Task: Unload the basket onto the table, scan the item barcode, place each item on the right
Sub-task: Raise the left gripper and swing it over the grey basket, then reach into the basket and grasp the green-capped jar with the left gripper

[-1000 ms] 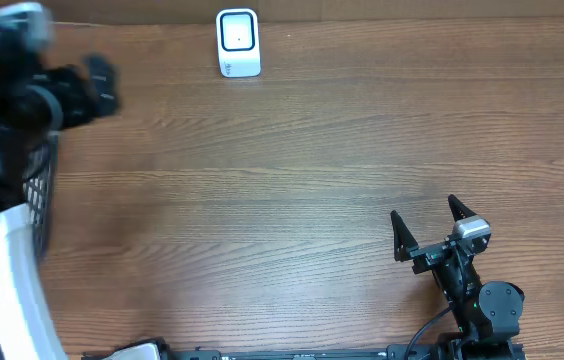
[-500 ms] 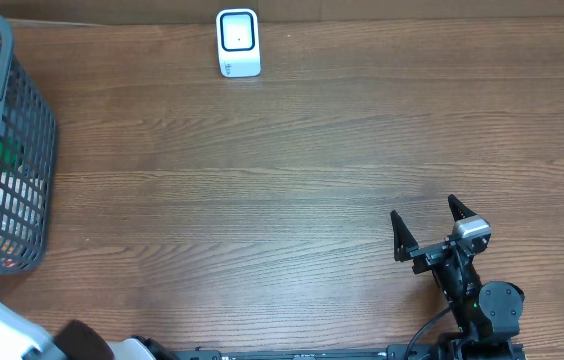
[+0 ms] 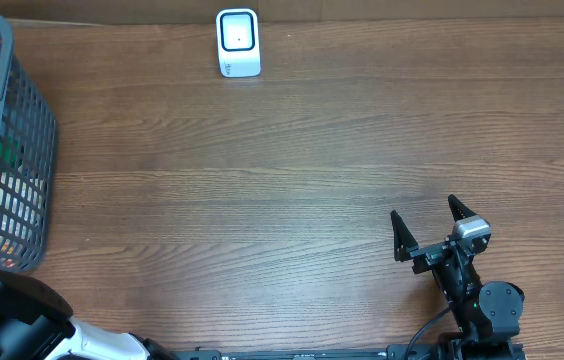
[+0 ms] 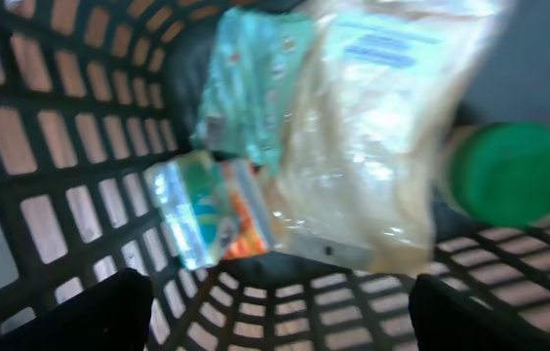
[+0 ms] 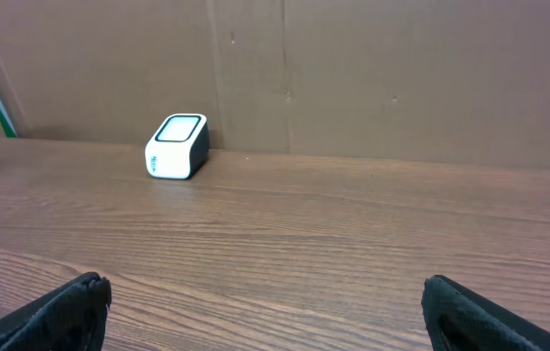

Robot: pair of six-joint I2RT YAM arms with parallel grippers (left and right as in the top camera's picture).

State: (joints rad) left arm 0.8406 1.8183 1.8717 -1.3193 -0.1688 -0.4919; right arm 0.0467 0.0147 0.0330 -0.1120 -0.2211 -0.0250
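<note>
— Basket (image 3: 2, 140) at nine o'clock stands uncovered from above. A second ago the left arm (image 3: 12, 322) blurred across it; now it sits down at seven o'clock, with its gripper out of that view.
— Anything lifted out?
— Nothing lies on the table (image 3: 312, 160). The scanner (image 3: 238, 42) at twelve o'clock waits alone. The right gripper (image 3: 424, 210) at five o'clock hasn't stirred, jaws wide and empty.
— And the left wrist view?
— It shows what the overhead hides: the basket's inside. A clear bag (image 4: 373, 136) sits in the middle, a teal packet (image 4: 255, 78) at eleven and a green-capped bottle (image 4: 514, 171) at three. The left gripper (image 4: 275, 322) is spread wide and grips nothing.
— Choosing an item, I'd judge; scanning hasn't begun.
— The right wrist view gives only the scanner (image 5: 176, 146) at ten o'clock, with no item near it.
</note>
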